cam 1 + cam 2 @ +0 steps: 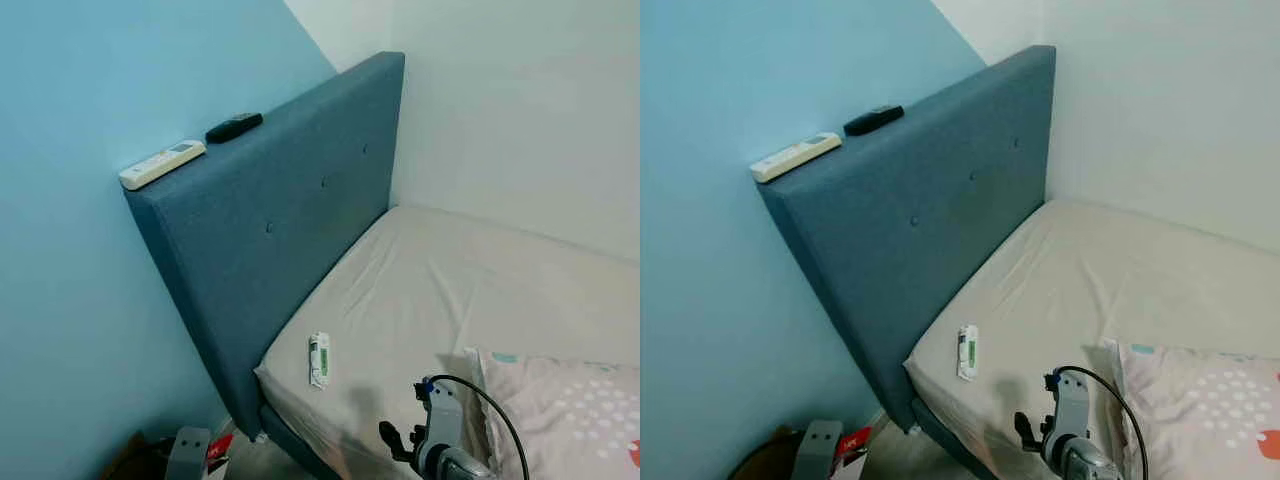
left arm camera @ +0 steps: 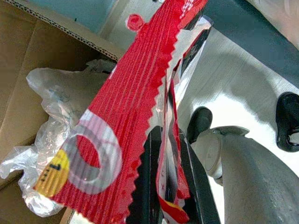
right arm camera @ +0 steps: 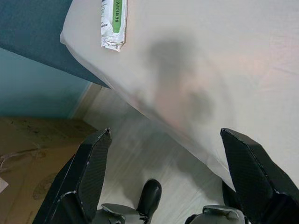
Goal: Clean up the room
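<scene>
While my left gripper (image 2: 170,186) pinches a red wrapper (image 2: 126,116) over the cardboard box (image 2: 28,60) holding a clear plastic bag (image 2: 51,126), I see my right gripper (image 3: 168,177) spread wide above the mattress (image 1: 450,290) edge, near a small white packet (image 1: 319,359).

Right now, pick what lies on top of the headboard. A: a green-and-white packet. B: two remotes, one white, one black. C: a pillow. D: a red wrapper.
B: a white remote and a black remote lie on the top edge of the blue headboard.
</scene>
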Motion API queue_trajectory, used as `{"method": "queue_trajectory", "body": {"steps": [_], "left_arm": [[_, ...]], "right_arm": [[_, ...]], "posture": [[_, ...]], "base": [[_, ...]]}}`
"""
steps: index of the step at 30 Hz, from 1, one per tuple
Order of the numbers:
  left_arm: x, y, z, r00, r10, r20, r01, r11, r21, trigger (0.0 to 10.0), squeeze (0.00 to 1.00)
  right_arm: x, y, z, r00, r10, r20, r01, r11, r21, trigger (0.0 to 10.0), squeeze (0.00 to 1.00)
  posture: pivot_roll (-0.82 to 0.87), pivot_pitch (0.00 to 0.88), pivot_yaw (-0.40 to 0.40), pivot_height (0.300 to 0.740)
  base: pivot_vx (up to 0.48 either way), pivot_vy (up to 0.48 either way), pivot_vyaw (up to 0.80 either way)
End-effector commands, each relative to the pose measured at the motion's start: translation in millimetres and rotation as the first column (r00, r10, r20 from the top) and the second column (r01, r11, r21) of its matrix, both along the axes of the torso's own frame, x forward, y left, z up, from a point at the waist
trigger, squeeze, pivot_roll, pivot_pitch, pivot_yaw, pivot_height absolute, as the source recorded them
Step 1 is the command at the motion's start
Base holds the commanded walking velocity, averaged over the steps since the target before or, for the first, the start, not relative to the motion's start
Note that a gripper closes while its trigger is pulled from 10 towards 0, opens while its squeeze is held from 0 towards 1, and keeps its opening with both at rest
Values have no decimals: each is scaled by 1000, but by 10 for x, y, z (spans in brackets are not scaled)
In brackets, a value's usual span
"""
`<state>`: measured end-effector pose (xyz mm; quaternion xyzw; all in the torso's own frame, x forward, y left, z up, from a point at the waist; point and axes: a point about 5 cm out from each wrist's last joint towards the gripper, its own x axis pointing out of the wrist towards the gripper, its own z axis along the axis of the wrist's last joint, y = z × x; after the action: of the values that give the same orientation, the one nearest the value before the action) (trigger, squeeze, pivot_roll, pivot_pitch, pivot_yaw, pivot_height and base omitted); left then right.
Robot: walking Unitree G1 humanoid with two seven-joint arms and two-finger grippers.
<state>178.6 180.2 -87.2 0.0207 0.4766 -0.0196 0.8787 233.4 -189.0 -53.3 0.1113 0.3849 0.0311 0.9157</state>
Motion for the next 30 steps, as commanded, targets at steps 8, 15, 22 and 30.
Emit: {"method": "queue_trajectory", "body": {"steps": [8,15,22,30], "left_arm": [[-55,55,-20,999,-22,-26,22,1000,19,10000,0],[-39,44,-14,999,-38,-24,39,999,24,10000,0],[-14,35,-5,999,-38,-22,38,999,24,10000,0],[-16,38,-7,1000,-17,-26,18,1000,26,10000,0]], "right_arm": [[-27,-16,-17,1000,-10,-2,10,1000,-29,10000,0],[-40,-24,-26,1000,16,-11,-16,998,-61,10000,0],[-17,-15,-11,999,47,-7,-48,996,-71,10000,0],[-2,-15,-1,998,67,-9,-68,995,-76,10000,0]], "posture": [[-82,0,31,740],[-83,0,30,740],[-87,0,28,740],[-87,0,28,740]], "base": [[0,0,387],[0,-137,563],[0,-340,788],[0,0,783]]}}
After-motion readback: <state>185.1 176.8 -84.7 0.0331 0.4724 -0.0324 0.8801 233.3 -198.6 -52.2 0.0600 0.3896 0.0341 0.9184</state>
